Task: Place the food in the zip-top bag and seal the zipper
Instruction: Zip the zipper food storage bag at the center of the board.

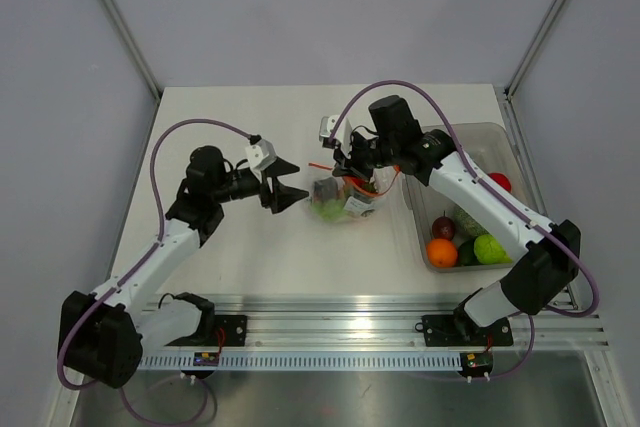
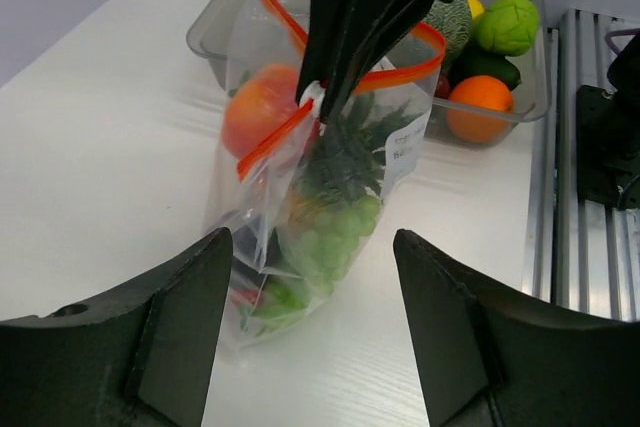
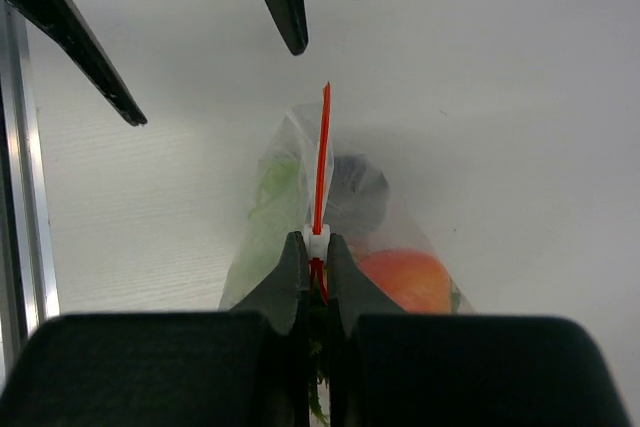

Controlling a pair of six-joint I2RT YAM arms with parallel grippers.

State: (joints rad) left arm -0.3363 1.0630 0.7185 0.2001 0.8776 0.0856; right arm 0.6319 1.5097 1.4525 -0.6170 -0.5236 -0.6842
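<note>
Pinching the zipper (image 3: 323, 147) at its white slider (image 3: 317, 238) with the right tool (image 3: 316, 245); holding the left tool (image 2: 310, 247) spread, filled zip-top bag (image 2: 335, 212) just ahead.

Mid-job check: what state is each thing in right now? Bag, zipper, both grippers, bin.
zip-top bag: upright, food inside.
zipper: partly sealed; joined on the left arm's side, open in a loop on the far side.
left gripper: open, holding nothing, not touching the bag.
right gripper: shut on the zipper.
bin: open-topped, holds more food.
</note>
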